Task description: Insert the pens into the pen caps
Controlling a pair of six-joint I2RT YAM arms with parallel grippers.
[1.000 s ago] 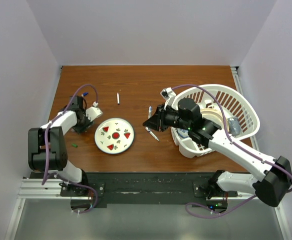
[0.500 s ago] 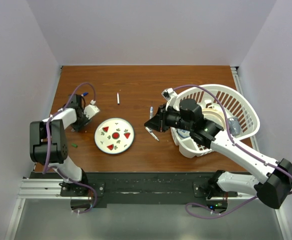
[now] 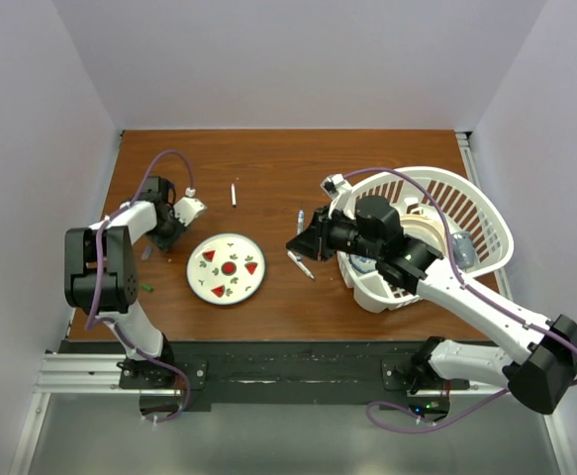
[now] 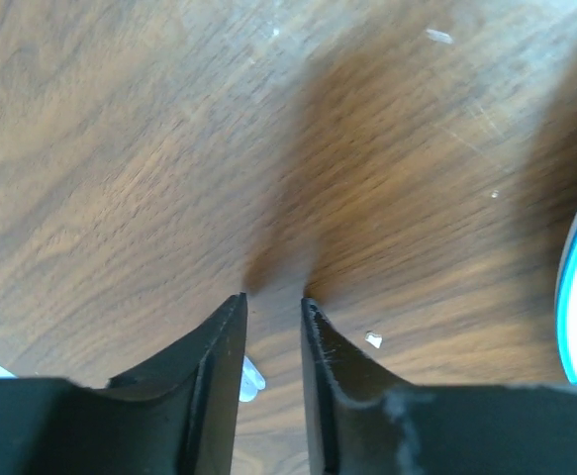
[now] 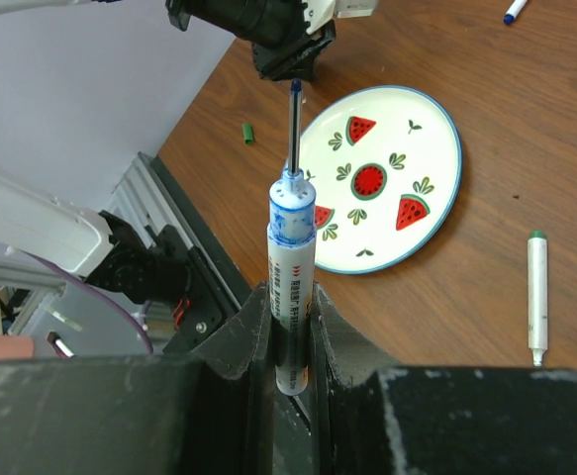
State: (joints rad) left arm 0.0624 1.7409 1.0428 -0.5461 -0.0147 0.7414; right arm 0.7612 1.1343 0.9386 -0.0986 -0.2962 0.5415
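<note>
My right gripper (image 3: pixel 296 244) (image 5: pixel 291 292) is shut on a white-barrelled pen (image 5: pixel 292 247) with blue ink smears; its thin uncapped tip points toward the left arm. A white pen with a green end (image 5: pixel 537 297) lies on the table beside it, and it also shows in the top view (image 3: pixel 300 220). A blue-tipped white pen (image 3: pixel 234 194) (image 5: pixel 514 10) lies farther back. A grey pen (image 3: pixel 303 267) lies just near of the left gripper. A green cap (image 3: pixel 146 288) (image 5: pixel 248 132) lies near the left edge. My left gripper (image 3: pixel 164 230) (image 4: pixel 273 297) hovers close over bare wood, narrowly open and empty.
A round white plate (image 3: pixel 191 272) (image 5: pixel 407 148) with red watermelon marks sits between the arms; its rim shows in the left wrist view (image 4: pixel 575 287). A white laundry basket (image 3: pixel 446 173) holding objects stands at the right. A small pale bluish piece (image 4: pixel 251 378) lies by the left finger.
My left gripper has swung farther back and turned, away from the plate's left side. The right gripper has shifted only slightly and still holds the pen.
</note>
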